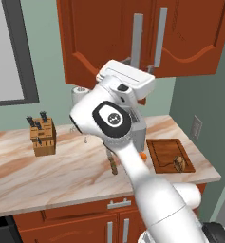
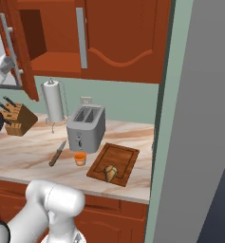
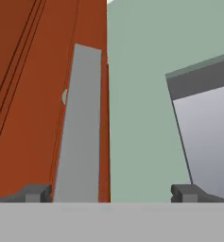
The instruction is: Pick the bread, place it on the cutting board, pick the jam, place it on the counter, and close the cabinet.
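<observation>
With the bread [image 2: 111, 172] lying on the cutting board [image 2: 123, 159] and the jam [image 2: 79, 158] standing on the counter [image 2: 28, 156] just beside the toaster [image 2: 87, 127], we judge the last step is in hand: closing the cabinet [image 2: 123, 42]. We see the gripper [image 3: 111, 194] spread wide and holding nothing, up at the open door's [image 3: 28, 94] silver handle [image 3: 80, 127]. Next, we think, comes pushing that door round until it shuts.

The arm [image 1: 133, 161] hides most of the jam [image 1: 143, 155] only in the left base view.
</observation>
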Robot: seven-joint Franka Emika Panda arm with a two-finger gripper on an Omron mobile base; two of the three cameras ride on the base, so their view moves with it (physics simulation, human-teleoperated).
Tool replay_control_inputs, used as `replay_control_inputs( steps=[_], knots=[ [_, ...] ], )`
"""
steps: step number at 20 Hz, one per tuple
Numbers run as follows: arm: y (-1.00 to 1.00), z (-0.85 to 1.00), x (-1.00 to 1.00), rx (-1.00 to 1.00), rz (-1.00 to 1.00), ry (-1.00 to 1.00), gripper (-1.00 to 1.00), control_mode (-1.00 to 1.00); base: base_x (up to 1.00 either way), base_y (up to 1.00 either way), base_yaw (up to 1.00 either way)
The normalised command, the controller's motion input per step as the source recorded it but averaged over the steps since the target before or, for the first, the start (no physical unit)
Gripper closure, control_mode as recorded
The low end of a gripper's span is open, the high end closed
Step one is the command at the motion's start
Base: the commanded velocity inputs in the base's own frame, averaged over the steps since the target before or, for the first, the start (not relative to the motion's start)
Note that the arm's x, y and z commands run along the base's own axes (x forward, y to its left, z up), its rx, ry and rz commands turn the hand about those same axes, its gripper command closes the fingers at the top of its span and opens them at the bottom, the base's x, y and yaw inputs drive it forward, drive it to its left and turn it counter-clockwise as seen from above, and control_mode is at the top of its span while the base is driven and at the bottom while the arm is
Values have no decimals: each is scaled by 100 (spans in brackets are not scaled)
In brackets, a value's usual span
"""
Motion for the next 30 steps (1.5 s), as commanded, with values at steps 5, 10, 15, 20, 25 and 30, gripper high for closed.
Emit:
replay_control_inputs(
  steps=[5,10,15,20,25,30],
  knots=[
    [-53,0,16,2,9,1,-100,-100,0,0,0],
    [-40,0,34,0,7,2,-100,-100,0,0,0],
    [-38,0,41,0,7,2,-100,-100,0,0,0],
    [-32,0,46,0,8,3,-100,-100,0,0,0],
    [-24,0,47,0,10,2,-100,-100,0,0,0],
    [-8,0,42,0,11,0,-100,-100,0,0,0]
  ],
)
